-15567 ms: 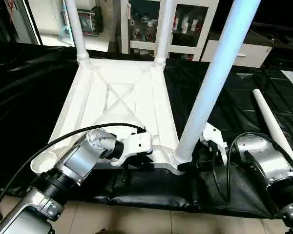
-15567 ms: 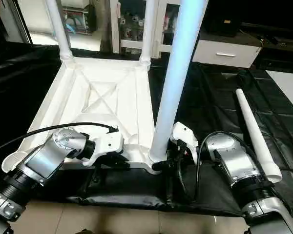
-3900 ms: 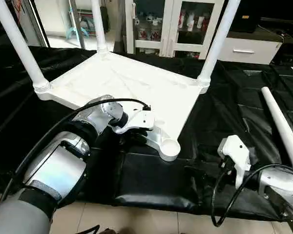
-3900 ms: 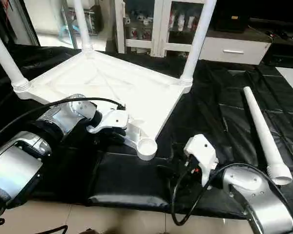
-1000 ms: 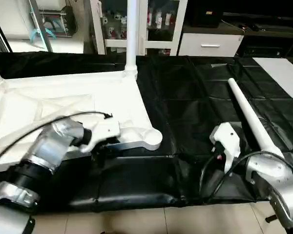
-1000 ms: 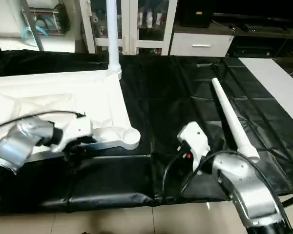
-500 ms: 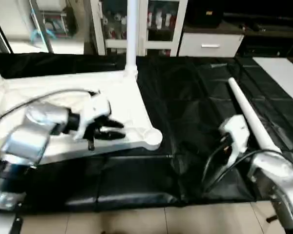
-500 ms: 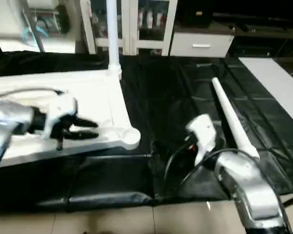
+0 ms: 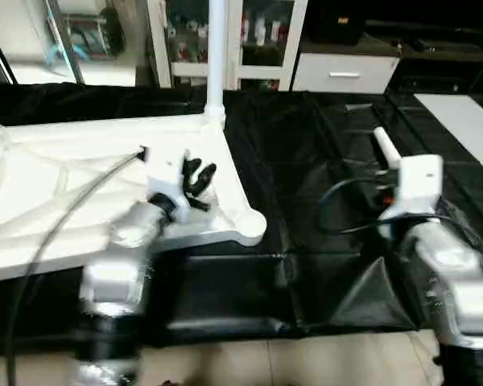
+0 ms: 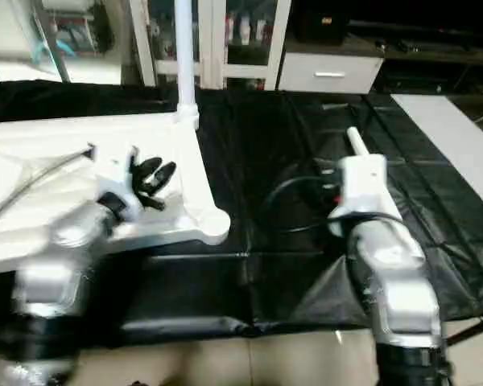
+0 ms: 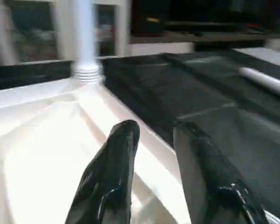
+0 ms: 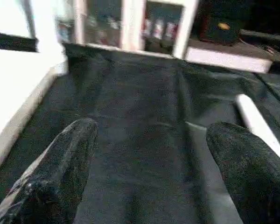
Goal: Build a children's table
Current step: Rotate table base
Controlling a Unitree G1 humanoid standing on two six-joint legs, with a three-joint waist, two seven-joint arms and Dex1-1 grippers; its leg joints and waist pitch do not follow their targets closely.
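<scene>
My left gripper (image 9: 200,178) hangs over the upturned tabletop (image 9: 56,189), its two black fingers (image 11: 113,172) a modest gap apart and holding nothing. From the wrist view they point along the ribbed underside toward the far corner, where a fitted leg (image 11: 84,37) stands upright in its socket, the threaded collar visible at its base. The fingertips sit above the right-hand edge rail of the tabletop, a little way back from the near corner socket (image 9: 252,224), which is round, open and has no leg in it.

My right gripper (image 12: 149,140) is spread wide, its fingers far apart with only the black mat (image 12: 144,107) between them; it grips nothing. Its white wrist housing (image 9: 419,181) hovers above the mat on my right side, well apart from the tabletop.

The loose leg (image 10: 355,144) lies flat on the mat just beyond that housing, which covers most of its length in the head views; the right wrist view shows it as a pale tube (image 12: 254,123) running beside the right-hand finger, not touching it.

The tabletop lies underside up on the left half of the mat, its X-bracing showing. Behind the mat stands a white cabinet (image 9: 262,36) with glass doors, and a pale floor strip (image 9: 249,358) runs along the near edge.
</scene>
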